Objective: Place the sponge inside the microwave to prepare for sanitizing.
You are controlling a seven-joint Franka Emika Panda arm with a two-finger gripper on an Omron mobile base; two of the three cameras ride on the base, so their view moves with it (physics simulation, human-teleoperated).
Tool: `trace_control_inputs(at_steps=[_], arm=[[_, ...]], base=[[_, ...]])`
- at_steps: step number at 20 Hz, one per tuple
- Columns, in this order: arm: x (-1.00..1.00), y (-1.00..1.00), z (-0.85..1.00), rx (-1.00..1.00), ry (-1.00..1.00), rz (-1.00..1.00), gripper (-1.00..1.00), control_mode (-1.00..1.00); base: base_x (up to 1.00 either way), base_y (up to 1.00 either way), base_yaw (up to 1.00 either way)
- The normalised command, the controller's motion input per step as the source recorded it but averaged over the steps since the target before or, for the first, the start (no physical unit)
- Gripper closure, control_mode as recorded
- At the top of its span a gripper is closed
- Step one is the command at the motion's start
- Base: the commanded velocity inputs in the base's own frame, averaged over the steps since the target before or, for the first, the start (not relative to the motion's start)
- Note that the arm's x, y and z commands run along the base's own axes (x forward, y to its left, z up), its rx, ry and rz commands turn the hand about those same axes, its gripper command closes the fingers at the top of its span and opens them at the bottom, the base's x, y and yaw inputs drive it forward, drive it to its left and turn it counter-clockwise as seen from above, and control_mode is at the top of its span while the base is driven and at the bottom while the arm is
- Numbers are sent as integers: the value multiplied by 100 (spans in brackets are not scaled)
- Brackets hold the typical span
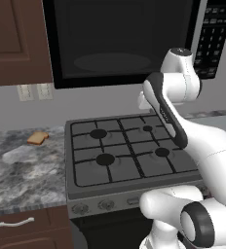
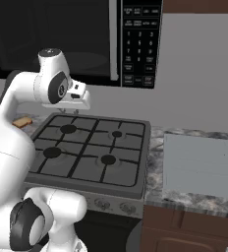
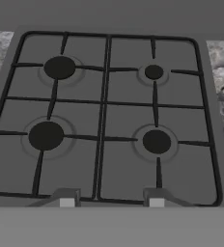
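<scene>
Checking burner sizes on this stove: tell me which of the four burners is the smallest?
The back-right burner, toward the wall and the grey tray side; its dark cap is clearly smaller than the other three.

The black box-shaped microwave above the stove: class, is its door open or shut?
Shut: the microwave's dark glass door sits flush beside the keypad panel.
</scene>
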Motion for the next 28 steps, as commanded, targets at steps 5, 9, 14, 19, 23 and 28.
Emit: trace_control_inputs(at_steps=[5,9,14,19,23,28], arm=[[-2,0,0,0,0,0,-100,-100],[-2,-9,-6,0,3,-5,-100,-100],[-27,-25,0,0,-5,-7,-100,-100],[-61,-39,31,3,-27,-19,-100,-100],[-75,-28,59,3,-45,-14,-100,-100],[-59,-28,93,0,-51,-4,-100,-100]], base=[[0,0,0],[0,0,0],[0,0,0],[0,0,0],[0,0,0],[0,0,0]])
